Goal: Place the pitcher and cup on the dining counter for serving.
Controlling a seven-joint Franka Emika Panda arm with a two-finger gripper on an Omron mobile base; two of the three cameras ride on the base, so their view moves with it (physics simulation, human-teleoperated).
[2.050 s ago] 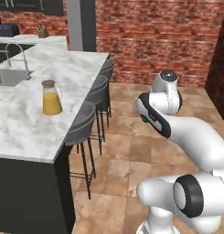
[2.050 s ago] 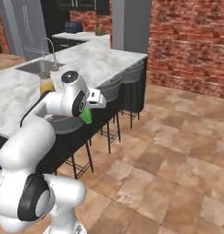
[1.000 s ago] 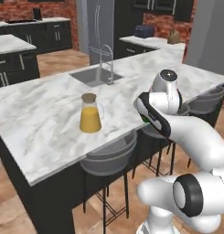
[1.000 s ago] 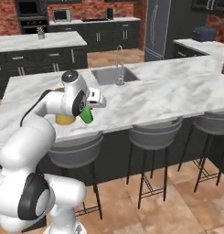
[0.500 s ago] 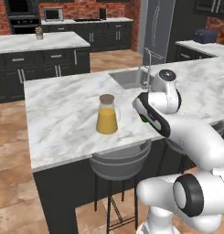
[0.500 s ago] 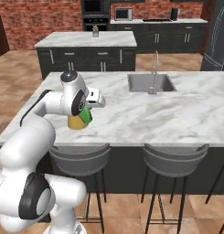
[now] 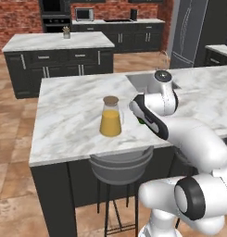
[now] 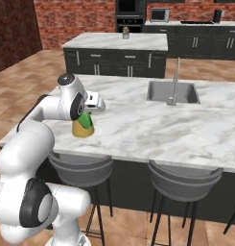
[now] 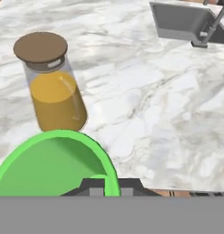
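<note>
- The pitcher (image 7: 110, 117) stands upright on the dining counter (image 7: 68, 120), near the front edge and above a grey bar stool (image 7: 120, 167); its brown lid (image 9: 40, 46) is on and the orange liquid fills roughly the lower half.
- In the hand view the pitcher (image 9: 51, 87) sits on bare marble, well apart from the steel sink (image 9: 179, 22) at the upper right, where the faucet's base (image 9: 205, 36) shows.
- The gripper (image 9: 104, 185) is closed on the cup (image 9: 56, 165), with one finger showing inside the green rim at the bottom of the hand view.
- The cup is held in the air above the counter, just beside the pitcher on the side nearer the robot; whether the two touch cannot be told.
- From the right base view the cup (image 8: 85, 118) shows as a green patch under the gripper (image 8: 90, 111), in front of the pitcher's orange base (image 8: 83, 129).
- From the left base view only a sliver of green (image 7: 141, 121) peeks out beside the arm's dark wrist.
- The sink (image 8: 173, 91) and its arched faucet (image 8: 174, 81) are set in the counter farther along to the right.
- Behind the counter stands a separate island (image 7: 59, 41) with dark drawers and a small plant (image 7: 66, 32) on top.
- Two more bar stools (image 8: 183, 180) line the counter's front in the right base view.
</note>
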